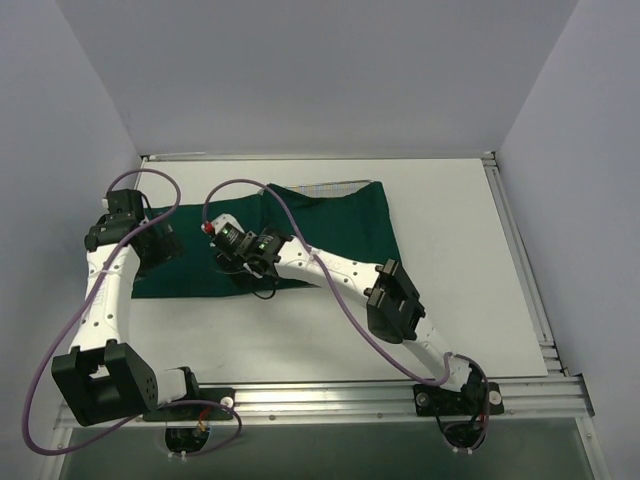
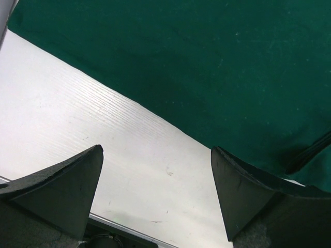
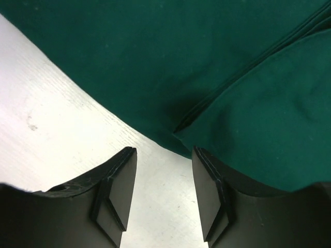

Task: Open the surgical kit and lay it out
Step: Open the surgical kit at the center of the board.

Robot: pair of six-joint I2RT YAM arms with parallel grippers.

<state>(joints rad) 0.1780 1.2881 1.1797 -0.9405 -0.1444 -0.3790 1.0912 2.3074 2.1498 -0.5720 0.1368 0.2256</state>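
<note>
Jaws of the left gripper (image 2: 155,155) and right gripper (image 3: 164,152) stood apart, empty, at the cloth's (image 3: 129,51) edge; the right needed to pinch only the top fold (image 3: 258,119) before drawing it open.

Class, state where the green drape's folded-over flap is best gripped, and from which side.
Probably pinch the flap at its corner near the drape's edge, coming from the table side: its hem ends there, shadowed, overlapping the layer beneath.
</note>
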